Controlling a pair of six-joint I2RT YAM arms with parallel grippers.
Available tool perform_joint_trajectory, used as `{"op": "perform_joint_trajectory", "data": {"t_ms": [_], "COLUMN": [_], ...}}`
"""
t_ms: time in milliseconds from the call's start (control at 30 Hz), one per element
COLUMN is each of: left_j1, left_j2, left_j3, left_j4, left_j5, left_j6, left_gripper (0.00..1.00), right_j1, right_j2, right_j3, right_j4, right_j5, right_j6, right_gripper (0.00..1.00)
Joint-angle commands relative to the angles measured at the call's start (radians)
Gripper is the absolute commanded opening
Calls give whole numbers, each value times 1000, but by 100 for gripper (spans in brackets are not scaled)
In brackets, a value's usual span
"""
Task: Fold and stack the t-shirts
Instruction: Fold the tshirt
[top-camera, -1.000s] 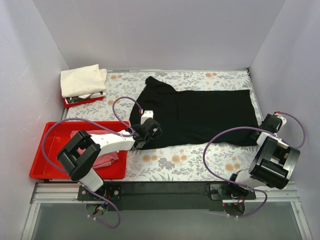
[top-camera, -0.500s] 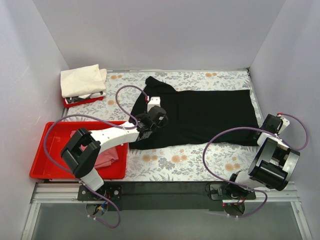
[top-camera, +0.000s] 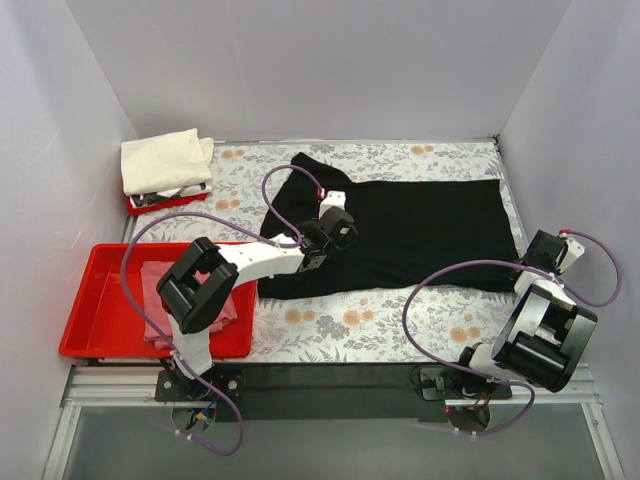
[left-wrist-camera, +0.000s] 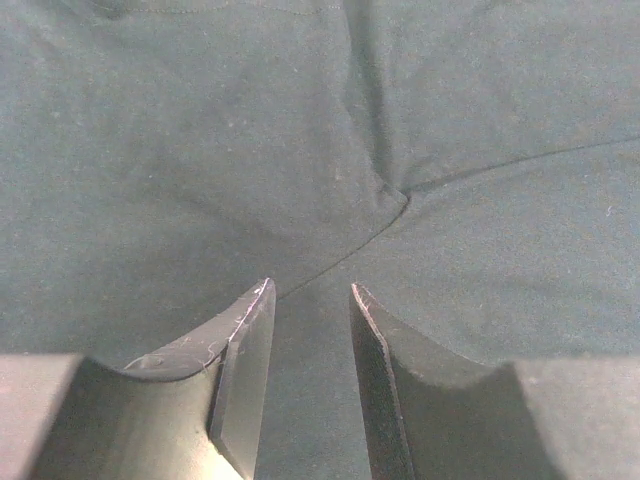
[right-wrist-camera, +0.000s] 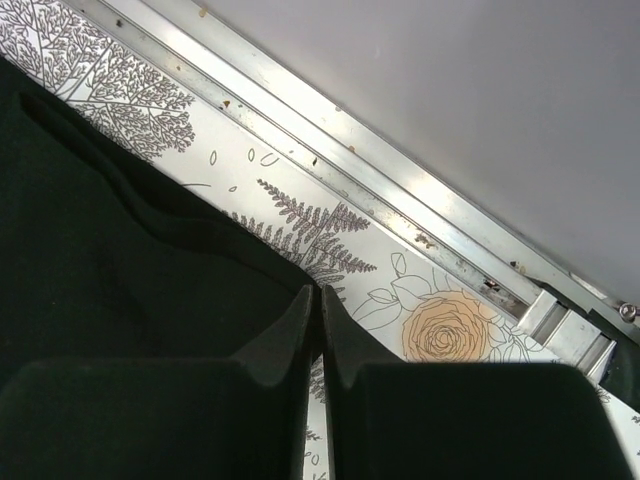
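Our left gripper (left-wrist-camera: 310, 290) hangs with its jaws partly apart and nothing between them. The black t-shirt (top-camera: 430, 225) lies spread flat directly beneath it, with a seam crease just ahead of its fingertips. Our right gripper (right-wrist-camera: 321, 291) is clenched tight at the shirt's hem edge, the floral table cover (right-wrist-camera: 440, 330) just beyond its tips; whether any cloth is pinched we cannot tell.

The left jaws slide off the near-left hem and further across the plain black cloth t-shirt (top-camera: 430, 230), towards its middle. The left elbow swings in over the red plastic tray (top-camera: 80, 335). The right jaws close fully at the shirt's edge.
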Motion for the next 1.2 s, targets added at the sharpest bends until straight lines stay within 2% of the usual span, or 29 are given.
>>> {"op": "perform_joint_trajectory", "data": {"t_ms": [0,67,100,200,267,300,333,367,500,667,933,1167], "left_j1": [-1,-1,7,45,81,129,156,180,285,367,481,515], "left_j2": [-61,-86,-95,-121,-136,-138,-140,-141,-98,39,274,512], "left_j3": [12,15,18,35,41,50,55,58,96,244,491,722], "left_j4": [9,2,-1,-12,-12,-11,-6,6,34,42,82,95], "left_j5": [-24,-58,-66,-66,-38,-23,-3,20,3,41,167,175], "left_j6": [28,48,56,71,68,56,48,44,61,44,-4,-10], "left_gripper": [35,37,37,38,39,39,39,39,39,39,37,36], "right_j1": [-7,-7,-7,-7,-4,8,20,33,160,304,392,453], "right_j2": [-17,-35,-46,-112,-147,-181,-198,-212,-262,-250,-219,-209], "right_j3": [-6,-4,-4,-7,-13,-16,-19,-21,-10,27,62,86], "right_j4": [4,4,4,4,7,16,21,24,45,47,47,47], "right_j5": [28,1,-15,-100,-174,-225,-237,-244,-248,-219,-198,-196], "right_j6": [13,10,9,3,-6,-8,-14,-16,-37,-56,-63,-68], "right_gripper": [3,11,26,48,55,80,89,92,85,85,85,85]}}
